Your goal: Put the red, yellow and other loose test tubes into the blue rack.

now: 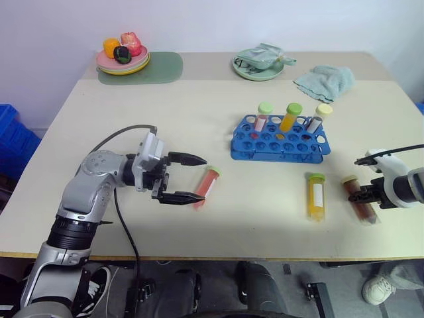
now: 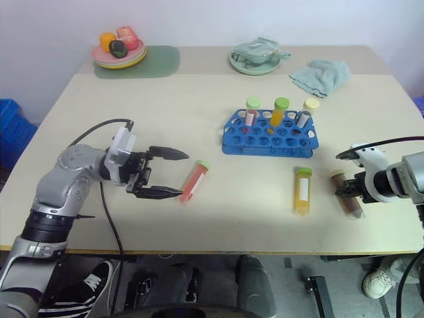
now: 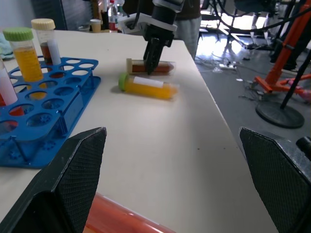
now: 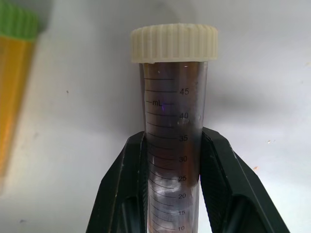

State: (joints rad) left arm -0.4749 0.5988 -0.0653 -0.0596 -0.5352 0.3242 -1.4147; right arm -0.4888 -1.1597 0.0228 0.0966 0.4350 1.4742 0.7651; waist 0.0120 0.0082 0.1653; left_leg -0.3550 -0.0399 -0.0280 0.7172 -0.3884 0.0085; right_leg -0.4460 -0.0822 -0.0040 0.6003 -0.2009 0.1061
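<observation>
Gripping the brown tube [image 4: 172,131] at mid-body with the right gripper [image 1: 366,194], black fingers [image 4: 127,189] pressed against both sides of the barrel, cream cap clear of the grip. Lying flat on the worktop [image 1: 199,119] near the right edge, that tube, with the yellow tube [image 1: 316,196] just beside it toward the middle, green cap pointing toward the blue rack [image 1: 278,139]. Standing well apart from both, the rack holds three upright tubes along its far row: a pale red one with a green cap [image 1: 262,116], a yellow one with a green cap [image 1: 290,116], and a dark one with a cream cap [image 1: 317,118]. Remaining rack holes open.

Hovering at the left of the worktop, the left gripper [image 1: 192,179], jaws spread wide and released, pointing level toward the right. Resting on the surface just past the lower fingertip, the red tube [image 1: 207,187], green cap toward the rack, seemingly not clasped.

Sitting along the far edge: a green mat [image 1: 162,68] under a plate of toy fruit [image 1: 122,58], a second plate with a crumpled cloth [image 1: 260,61], and a loose green cloth [image 1: 324,81] to its right.
</observation>
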